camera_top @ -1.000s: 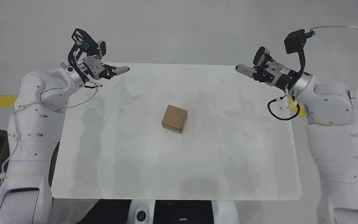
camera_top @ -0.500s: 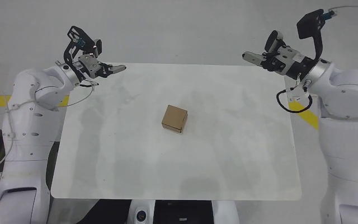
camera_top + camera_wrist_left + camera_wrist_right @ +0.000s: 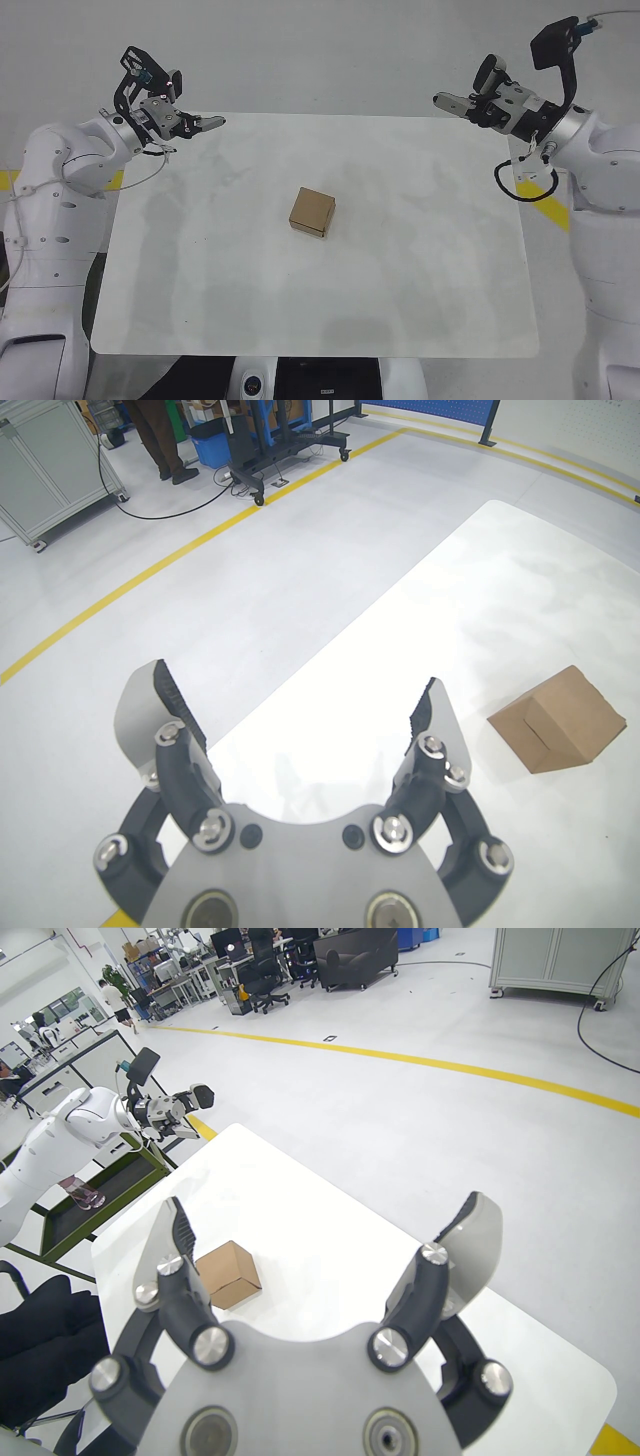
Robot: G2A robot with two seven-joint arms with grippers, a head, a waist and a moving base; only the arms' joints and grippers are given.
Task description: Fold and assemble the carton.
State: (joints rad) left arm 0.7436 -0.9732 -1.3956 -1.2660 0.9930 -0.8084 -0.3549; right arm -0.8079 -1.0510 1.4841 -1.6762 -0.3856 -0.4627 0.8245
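From above, the brown carton (image 3: pixel 312 212) sits closed up in the middle of the white table (image 3: pixel 420 300). The left gripper (image 3: pixel 212 123) and right gripper (image 3: pixel 440 99) hang by the far corners (well away from it). In the left wrist view, the left gripper (image 3: pixel 296 680) is spread wide. In the right wrist view, the right gripper (image 3: pixel 324 1205) is spread wide too.

Brown carton (image 3: pixel 312 212): underside and the faces turned away from each camera hidden; flap seams too small to tell from the top view. Same carton, right wrist view: one corner covered by a finger (image 3: pixel 175 1233) of the right hand (image 3: pixel 326 1205). White tabletop (image 3: pixel 500 600), left wrist view: cut off by the picture's edge just beyond the carton, its nearest part hidden behind the left hand (image 3: pixel 296 676).
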